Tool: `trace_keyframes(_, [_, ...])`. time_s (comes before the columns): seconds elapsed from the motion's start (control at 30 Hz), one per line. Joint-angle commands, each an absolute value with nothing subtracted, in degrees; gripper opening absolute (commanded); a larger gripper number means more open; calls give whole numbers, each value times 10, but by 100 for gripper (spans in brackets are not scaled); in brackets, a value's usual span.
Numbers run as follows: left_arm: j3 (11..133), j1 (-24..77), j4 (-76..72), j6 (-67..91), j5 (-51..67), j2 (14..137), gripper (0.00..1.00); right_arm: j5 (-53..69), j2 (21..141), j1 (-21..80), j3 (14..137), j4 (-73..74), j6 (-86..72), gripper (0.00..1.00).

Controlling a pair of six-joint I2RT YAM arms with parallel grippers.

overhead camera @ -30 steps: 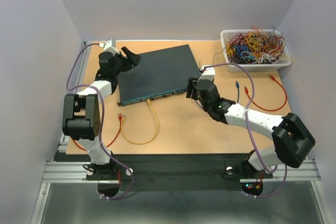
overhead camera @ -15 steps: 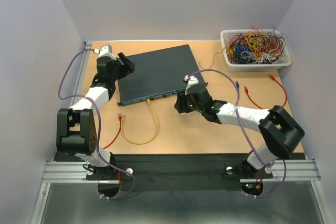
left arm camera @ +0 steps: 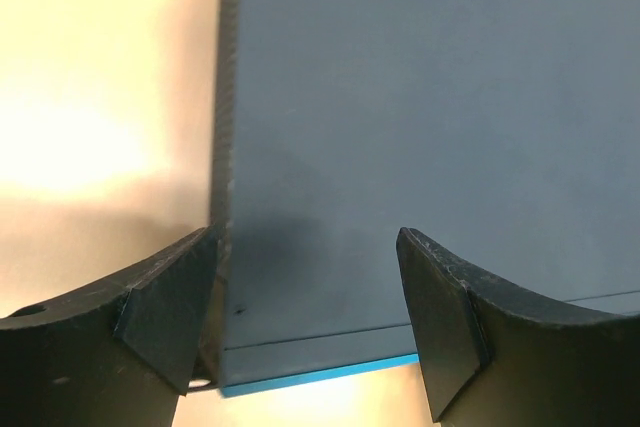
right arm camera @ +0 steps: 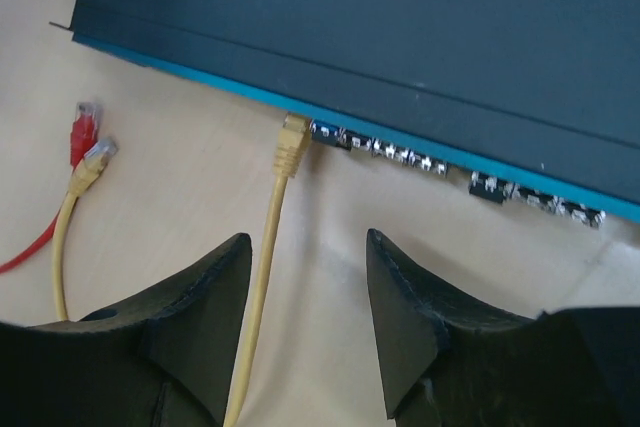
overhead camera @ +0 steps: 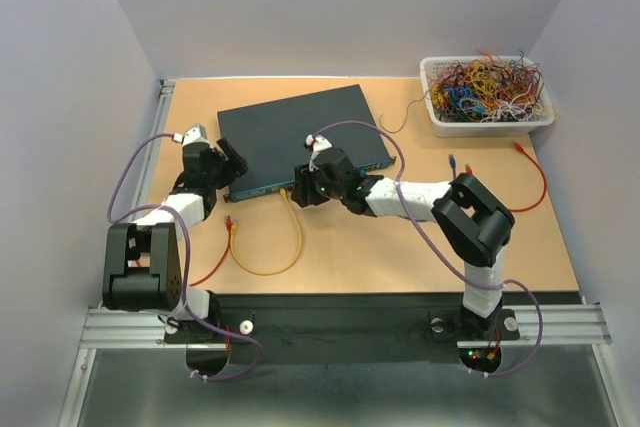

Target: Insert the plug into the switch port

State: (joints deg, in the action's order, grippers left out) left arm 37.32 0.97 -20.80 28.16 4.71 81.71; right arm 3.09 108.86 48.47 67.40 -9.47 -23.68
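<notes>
Right end effector (right arm camera: 307, 247) hovered open, empty, over the cable (right arm camera: 268, 227). Its plug (right arm camera: 293, 142) sat at the leftmost switch port (right arm camera: 298, 122), seemingly not fully seated. Next: grip it, push home. Left end effector (left arm camera: 305, 247) straddled the switch (left arm camera: 420, 97) corner, open.

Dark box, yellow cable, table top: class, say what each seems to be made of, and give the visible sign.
Dark box: probably painted sheet metal; matt, flat, with a crisp straight edge.
Yellow cable: flexible plastic sheath, smooth, lying in a curve.
Table top: likely wood or laminate; pale tan, smooth, no grain visible.
</notes>
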Motion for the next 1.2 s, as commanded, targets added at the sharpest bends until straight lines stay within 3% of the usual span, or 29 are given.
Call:
trace_keyframes(0.0, [357,4,-228,280,32,789,83,24,1120,489,728,-95,-241,55])
trace_keyframes(0.1, [351,5,-229,270,25,773,83,16,1140,494,744,-83,-236,55])
trace_keyframes(0.33, [369,4,-230,246,78,830,72,6,1183,507,788,-60,-235,54])
trace_keyframes(0.63, [369,4,-222,246,96,858,63,-11,1211,519,825,-40,-231,43])
trace_keyframes(0.77, [356,4,-231,250,107,857,55,-25,1227,528,843,-31,-229,28])
trace_keyframes(0.87, [349,4,-236,250,116,859,41,-38,1240,534,854,-28,-232,20])
trace_keyframes(0.97, [342,7,-241,251,127,862,29,-42,1251,535,865,-26,-236,18])
trace_keyframes(1.17, [328,26,-244,257,132,867,27,-63,1267,535,886,-24,-239,18])
